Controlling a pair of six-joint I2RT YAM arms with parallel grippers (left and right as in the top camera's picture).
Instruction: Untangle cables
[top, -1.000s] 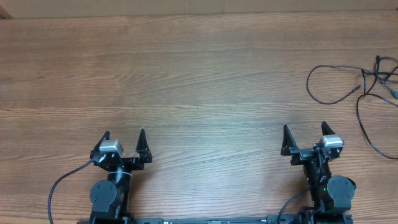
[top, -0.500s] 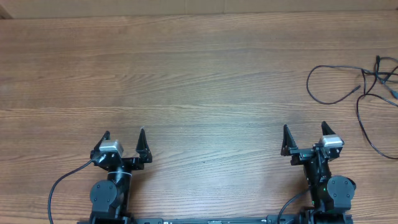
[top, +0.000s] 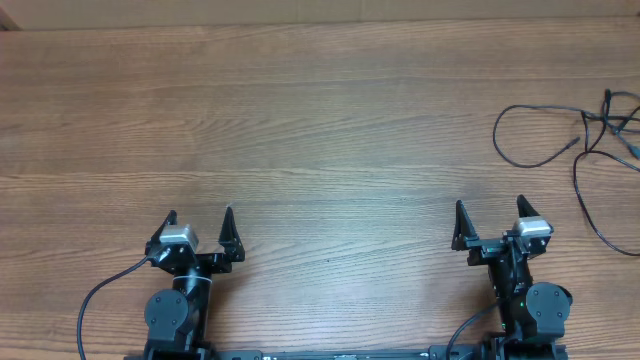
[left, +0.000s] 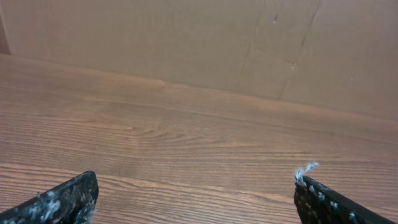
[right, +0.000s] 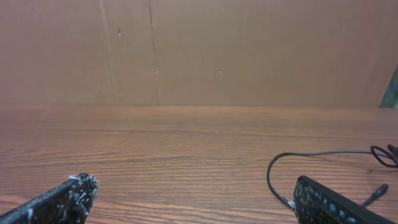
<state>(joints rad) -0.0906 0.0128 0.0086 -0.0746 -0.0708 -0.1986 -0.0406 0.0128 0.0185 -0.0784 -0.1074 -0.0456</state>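
The cables (top: 590, 125) run off the overhead view's right edge, and their plug ends are too small to tell apart. In the right wrist view one cable disappears behind a finger (right: 323, 202) of the right hand (right: 193, 186), and the frame's edge cuts its far loop.

Two arms (top: 178, 300) stand at one bench (top: 330, 130), and each carries one hand: the left hand (top: 200, 212) and the right hand (top: 490, 203), two in all. Each hand has two fingers (top: 229, 222), which makes four. The cables (top: 586, 122) form one tangled cluster, ahead of the right hand and off to its right; at least two strands run out of it, but the exact number of cords cannot be told. Two thicker arm wires (top: 95, 295) show, one trailing behind each hand
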